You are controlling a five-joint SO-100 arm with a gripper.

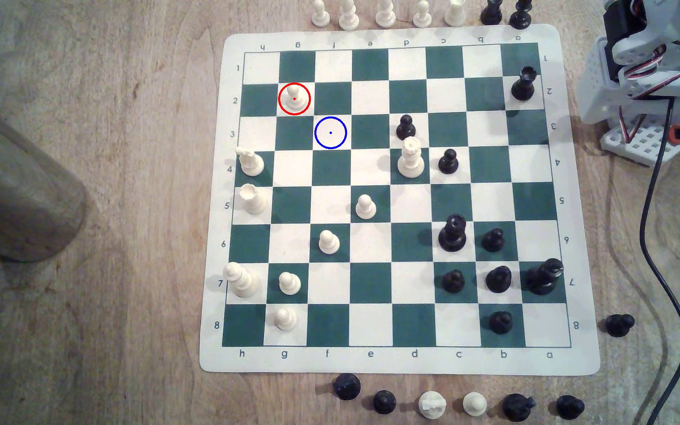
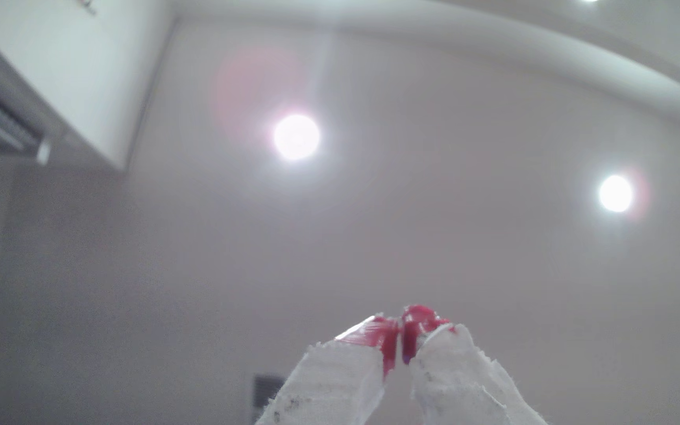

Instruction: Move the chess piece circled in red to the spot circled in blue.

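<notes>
The gripper points at the ceiling, its red-tipped jaws pressed together on nothing. In the exterior view the folded arm sits off the board at two o'clock. The white pawn stands red-ringed, the blue-ringed square diagonally adjacent at four o'clock.

The board border reads a–h and 1–8.
</notes>
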